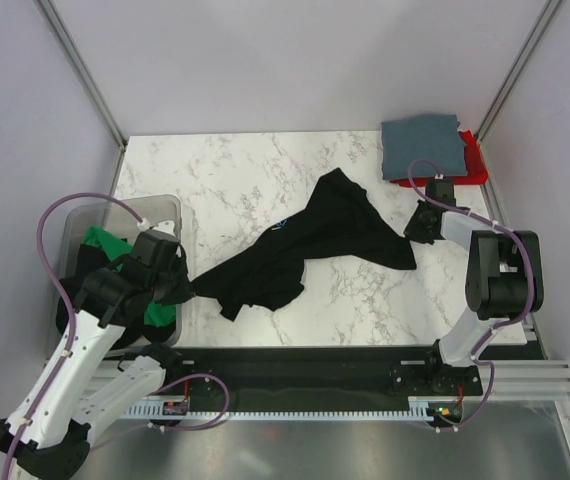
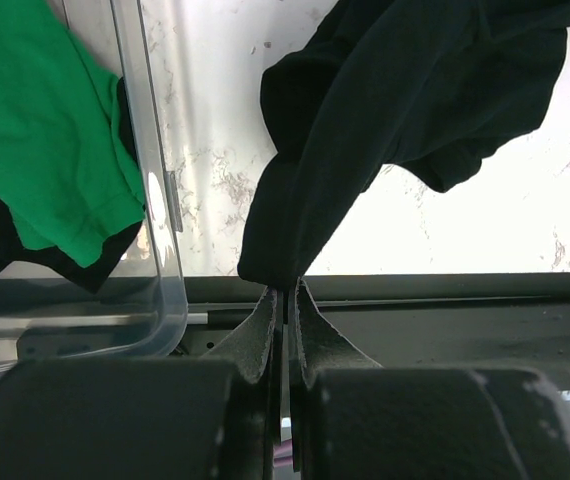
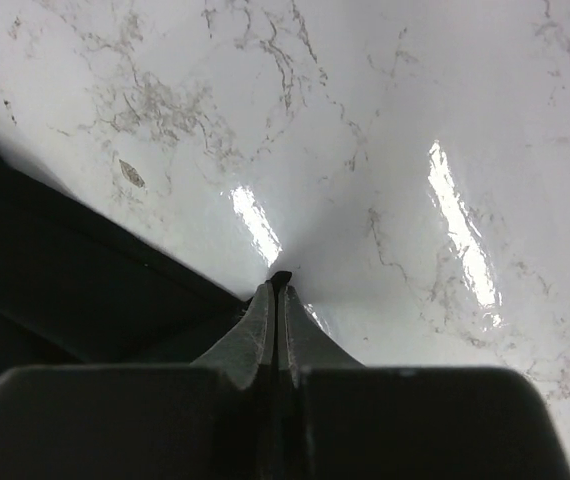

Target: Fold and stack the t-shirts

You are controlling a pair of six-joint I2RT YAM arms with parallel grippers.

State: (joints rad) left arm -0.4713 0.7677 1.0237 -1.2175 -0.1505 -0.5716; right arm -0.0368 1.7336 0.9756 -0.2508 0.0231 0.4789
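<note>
A large black t-shirt (image 1: 305, 240) with a small blue-white print lies stretched and crumpled across the marble table. My left gripper (image 1: 180, 283) is shut on its left end beside the bin, seen in the left wrist view (image 2: 283, 285) with cloth (image 2: 385, 110) rising from the tips. My right gripper (image 1: 417, 232) is shut on its right edge, with a bit of black cloth (image 3: 281, 277) pinched at the tips. A folded slate grey-blue shirt (image 1: 423, 146) lies on a red one (image 1: 473, 162) at the back right. A green shirt (image 1: 105, 245) and another black one (image 1: 90, 265) lie in the bin.
A clear plastic bin (image 1: 170, 212) stands at the table's left edge; its wall shows in the left wrist view (image 2: 160, 200). A black rail (image 1: 305, 365) runs along the near edge. Grey walls and metal posts enclose the table.
</note>
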